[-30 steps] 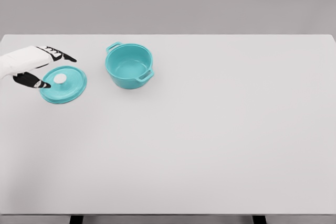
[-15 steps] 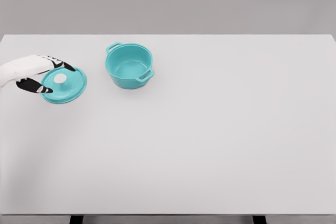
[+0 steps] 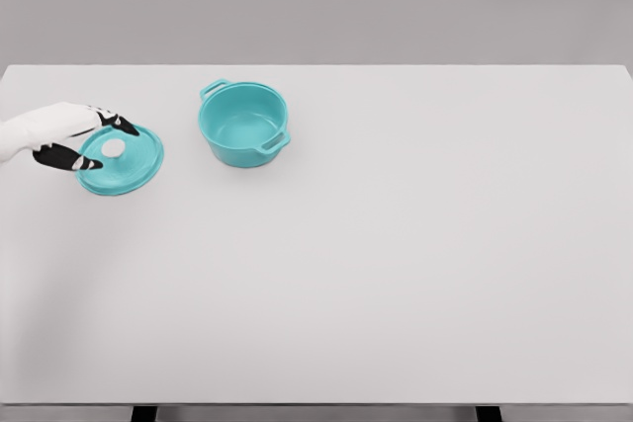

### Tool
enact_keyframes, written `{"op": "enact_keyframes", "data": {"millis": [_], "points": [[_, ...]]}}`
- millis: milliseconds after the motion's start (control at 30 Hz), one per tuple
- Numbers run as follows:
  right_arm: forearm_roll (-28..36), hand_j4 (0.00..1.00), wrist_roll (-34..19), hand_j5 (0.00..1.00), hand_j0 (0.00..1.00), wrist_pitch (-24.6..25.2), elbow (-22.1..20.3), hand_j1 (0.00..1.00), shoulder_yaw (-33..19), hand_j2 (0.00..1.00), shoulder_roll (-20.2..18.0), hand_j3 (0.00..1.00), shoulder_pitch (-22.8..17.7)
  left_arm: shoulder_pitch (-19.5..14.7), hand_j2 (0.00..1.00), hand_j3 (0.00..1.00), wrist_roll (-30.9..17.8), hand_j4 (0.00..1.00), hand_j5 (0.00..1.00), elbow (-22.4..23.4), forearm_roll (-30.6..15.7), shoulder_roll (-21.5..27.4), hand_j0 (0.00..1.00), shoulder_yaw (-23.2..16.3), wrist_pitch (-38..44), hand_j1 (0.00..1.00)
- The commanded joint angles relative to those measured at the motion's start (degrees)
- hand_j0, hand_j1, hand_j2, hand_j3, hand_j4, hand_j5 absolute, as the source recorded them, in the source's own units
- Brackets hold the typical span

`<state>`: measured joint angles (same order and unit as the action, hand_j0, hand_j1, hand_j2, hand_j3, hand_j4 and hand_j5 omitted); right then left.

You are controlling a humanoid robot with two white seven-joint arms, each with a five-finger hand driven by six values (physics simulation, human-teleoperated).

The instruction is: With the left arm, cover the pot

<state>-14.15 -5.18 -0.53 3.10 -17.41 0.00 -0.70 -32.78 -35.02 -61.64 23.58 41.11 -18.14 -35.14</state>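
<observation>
Left hand [image 3: 71, 137] is reaching in from the left edge, fingers [image 3: 121, 126] parted and straddling the left rim of the teal lid [image 3: 121, 159]; can't tell if they're gripping yet. Lid is lying flat on the table [image 3: 396, 274], white knob [image 3: 114, 148] up, just right of the hand. Open pot [image 3: 243, 124] is sitting near, further right and slightly back, so the carry is likely going rightward. Right hand isn't showing.

A wide, flat white rectangular tabletop [image 3: 396, 274] fills most of the view, lit evenly with only faint shading. Behind its far edge a plain matte grey wall [image 3: 316, 2] is seen. Two short dark table supports [image 3: 144, 412] are glimpsed below the near edge.
</observation>
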Motion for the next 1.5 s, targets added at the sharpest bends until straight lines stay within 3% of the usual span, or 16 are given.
{"op": "enact_keyframes", "data": {"millis": [0, 800, 1467], "points": [[0.0, 1.00, 0.0, 1.00, 1.00, 0.0, 0.1, 1.00, 0.0, 1.00, 0.0, 1.00, 0.0, 0.0, 0.74, 0.74, 0.0, 0.74, 0.74, 1.4, 0.1, -0.5, 0.74, 0.0, 0.1, 0.74], [0.0, 1.00, 0.0, 1.00, 1.00, 0.0, 0.0, 1.00, 0.0, 1.00, 0.0, 1.00, 0.0, -3.0, 0.74, 0.74, 0.0, 0.74, 0.74, 8.7, 3.0, -4.2, 0.74, 0.1, 0.1, 0.74], [0.0, 1.00, 0.0, 1.00, 1.00, 0.0, 0.0, 1.00, 0.0, 1.00, 0.0, 1.00, 0.0, -4.7, 0.72, 0.72, 0.0, 0.72, 0.72, 11.6, 5.9, -5.5, 0.72, 0.2, 0.1, 0.72]]}}
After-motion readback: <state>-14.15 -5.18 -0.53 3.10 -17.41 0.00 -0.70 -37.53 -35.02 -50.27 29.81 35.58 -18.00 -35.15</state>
